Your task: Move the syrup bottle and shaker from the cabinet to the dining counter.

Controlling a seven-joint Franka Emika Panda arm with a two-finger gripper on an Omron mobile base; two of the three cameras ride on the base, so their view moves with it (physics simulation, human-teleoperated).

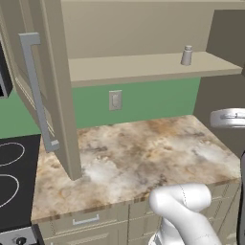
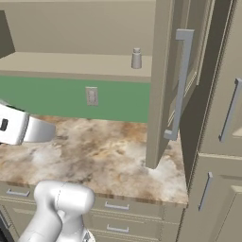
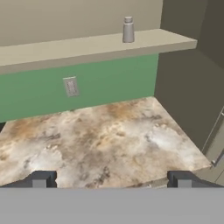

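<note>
1. Shaker (image 1: 186,55) stands upright alone on the cabinet (image 1: 143,67) shelf, near its right end, both doors swung open.
2. Gripper (image 3: 111,179) hangs well apart from it over the marbled worktop (image 3: 100,140), fingers spread wide, holding nothing.
3. Step in hand, as I judge it: approaching to fetch the shaker.
4. Next move calls for raising the hand to shelf height and straddling the small cylinder without tipping it.

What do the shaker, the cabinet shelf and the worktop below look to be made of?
Shaker: probably brushed metal, going by its dull grey-silver body and narrower cap. Cabinet shelf: flat matte beige, likely painted wood or laminate, no grain showing. Worktop: polished stone look, with mottled tan, brown and white veining.
</note>
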